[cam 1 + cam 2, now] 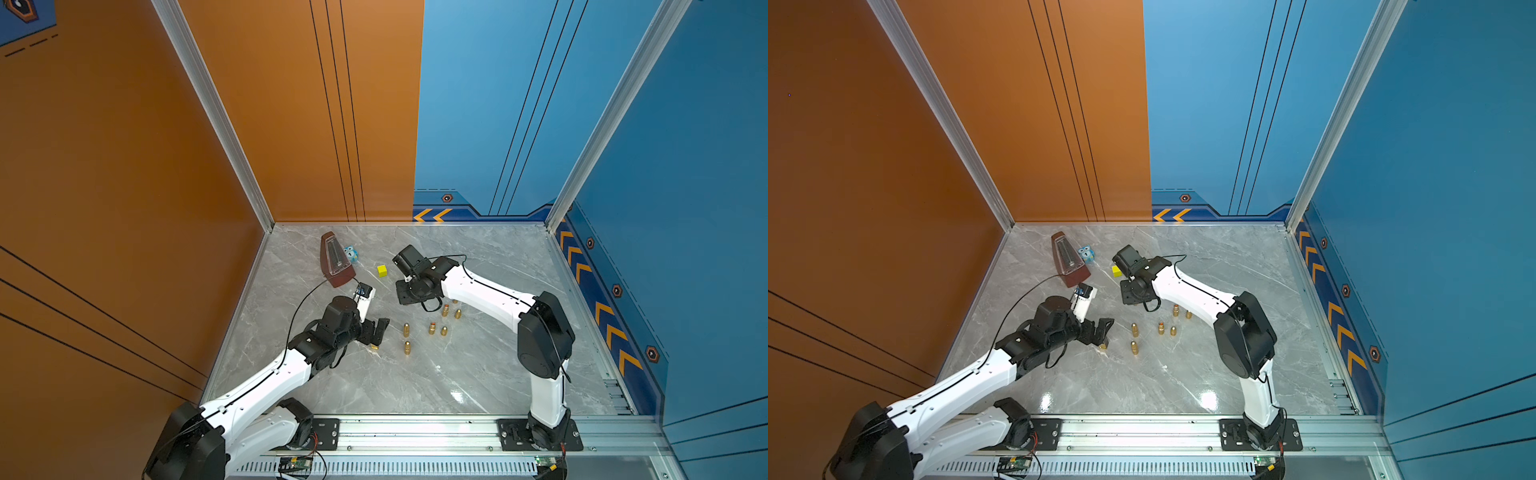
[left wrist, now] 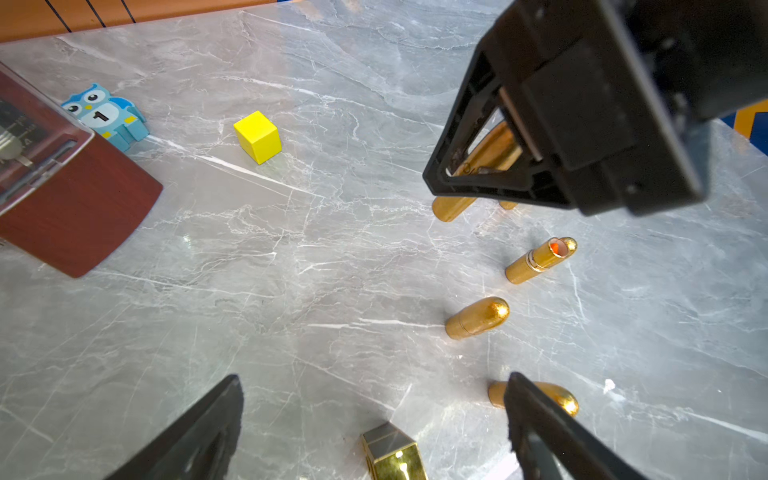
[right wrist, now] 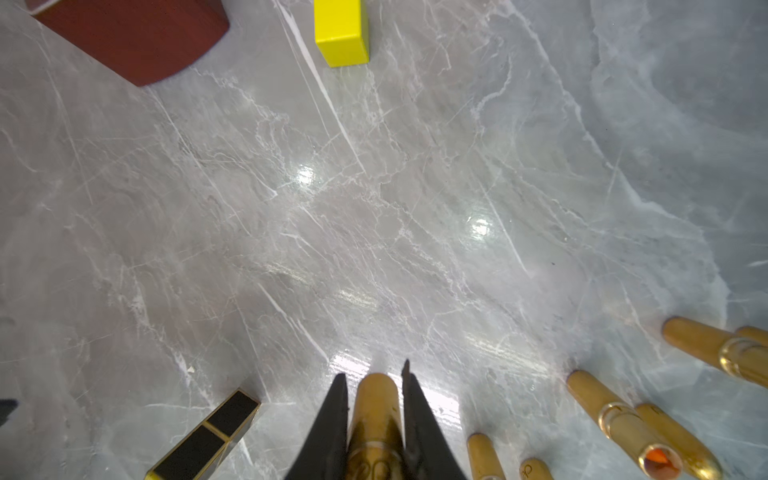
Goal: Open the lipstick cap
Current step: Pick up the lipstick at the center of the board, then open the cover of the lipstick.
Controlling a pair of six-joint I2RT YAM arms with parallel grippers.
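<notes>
A gold bullet-shaped lipstick (image 3: 376,415) sits between the black fingers of my right gripper (image 3: 374,374), which is shut on it, flat end pointing away. The left wrist view shows the same lipstick (image 2: 490,153) held above the marble table. In both top views this gripper (image 1: 409,293) hides it. My left gripper (image 2: 374,378) stands open and empty, low over a square black-and-gold lipstick (image 2: 392,453) standing on the table. In a top view the left gripper (image 1: 380,332) is just left of the gold tubes.
Several gold lipsticks (image 1: 432,328) stand between the arms; one uncapped tube shows an orange tip (image 2: 540,259). A red-brown metronome (image 1: 336,262), a blue owl figure (image 1: 351,252) and a yellow cube (image 1: 382,270) stand toward the back left.
</notes>
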